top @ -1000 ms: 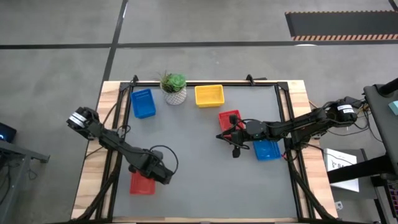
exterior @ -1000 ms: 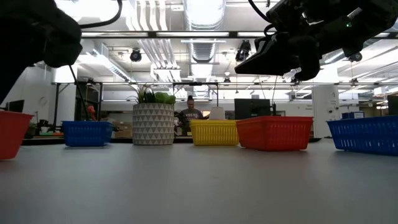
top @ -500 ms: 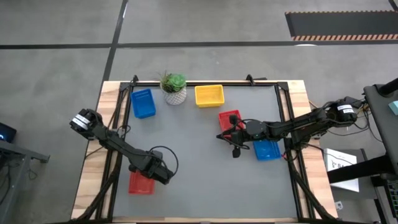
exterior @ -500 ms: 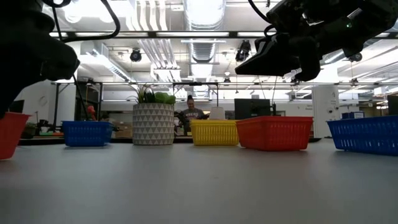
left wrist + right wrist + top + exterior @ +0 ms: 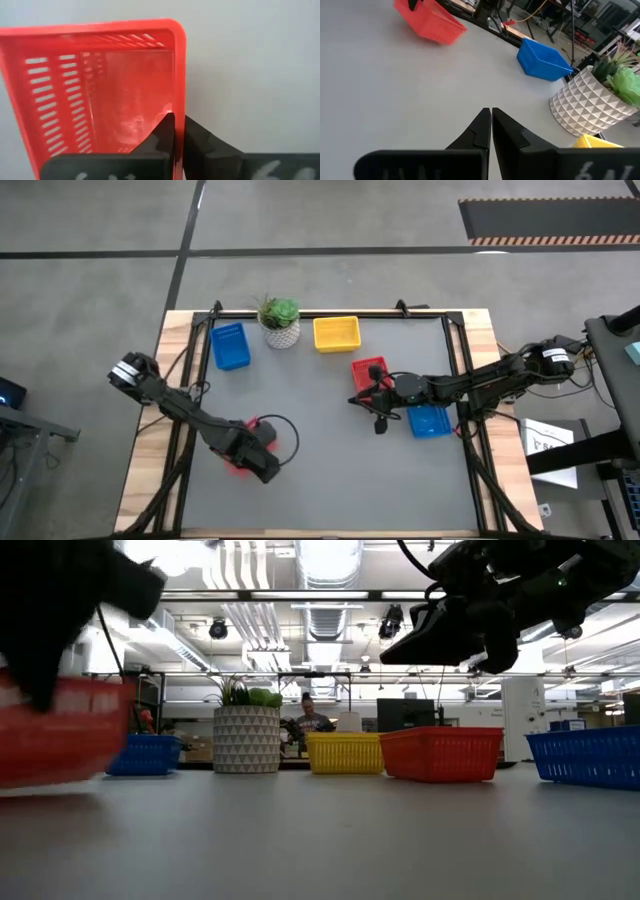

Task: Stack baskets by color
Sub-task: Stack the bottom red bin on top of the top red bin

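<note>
At the table's near left my left gripper is shut on a red basket, which the arm mostly hides in the high view. The basket shows tilted in the right wrist view. My right gripper hangs shut and holds nothing above the mat at mid right. Just beyond it a second red basket rests on its base, and a blue basket sits under the arm. Along the far edge sit another blue basket and a yellow basket. My left gripper pinches one side wall of the red basket at its rim, one finger inside the basket and one outside. The fingers come from above, pointing down. The basket is tilted; I cannot tell whether a corner rests on the mat.
A green plant in a white pot stands at the far edge between the blue and yellow baskets. A black frame rail borders the grey mat. The mat's middle and near right are bare. A person sits far behind the table.
My left gripper has rolled about its own axis and shut on the red basket's wall. The basket has swung with it toward the table's middle and tipped; in the low view it has come in from the left edge, blurred.
</note>
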`<action>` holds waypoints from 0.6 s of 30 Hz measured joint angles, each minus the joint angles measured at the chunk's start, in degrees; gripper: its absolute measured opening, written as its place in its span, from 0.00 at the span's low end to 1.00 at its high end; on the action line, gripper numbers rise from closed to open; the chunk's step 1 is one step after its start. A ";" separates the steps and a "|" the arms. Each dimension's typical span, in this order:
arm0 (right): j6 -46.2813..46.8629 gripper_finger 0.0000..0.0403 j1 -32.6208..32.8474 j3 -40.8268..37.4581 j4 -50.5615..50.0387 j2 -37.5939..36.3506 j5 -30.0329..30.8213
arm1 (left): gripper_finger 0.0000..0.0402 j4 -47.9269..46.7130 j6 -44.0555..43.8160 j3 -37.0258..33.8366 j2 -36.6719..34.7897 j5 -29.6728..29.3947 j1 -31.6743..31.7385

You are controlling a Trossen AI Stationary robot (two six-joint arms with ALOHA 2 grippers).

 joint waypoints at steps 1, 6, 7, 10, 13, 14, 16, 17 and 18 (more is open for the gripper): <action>0.19 0.02 0.00 0.00 0.00 0.00 -0.57 | 0.00 0.89 4.69 0.77 -0.35 -3.39 -0.41; 2.42 0.02 0.00 0.01 0.90 0.02 -2.51 | 0.00 12.81 27.84 1.48 -3.04 -16.56 -2.31; 2.93 0.03 -0.02 0.08 0.88 0.02 -2.61 | 0.00 15.60 31.39 1.01 -3.74 -18.07 -2.35; 4.77 0.05 -0.94 0.85 0.77 0.02 -6.21 | 0.00 24.58 41.46 -0.21 -4.95 -20.88 -2.24; 7.81 0.10 -2.80 2.19 0.91 0.02 -13.88 | 0.00 32.40 52.81 -1.01 -5.26 -21.39 -2.26; 8.89 0.12 -3.40 2.55 0.83 0.02 -16.62 | 0.00 34.83 56.29 -1.11 -5.26 -21.37 -2.26; 9.75 0.17 -4.45 3.31 0.76 0.02 -22.14 | 0.00 38.45 63.09 -1.16 -5.25 -21.29 -2.28; 10.20 0.19 -4.87 3.72 0.70 0.02 -24.73 | 0.00 40.14 66.30 -1.18 -5.14 -21.14 -2.17; 10.52 0.21 -5.17 4.19 0.64 0.02 -26.98 | 0.00 41.77 69.27 -1.25 -5.04 -20.96 -2.09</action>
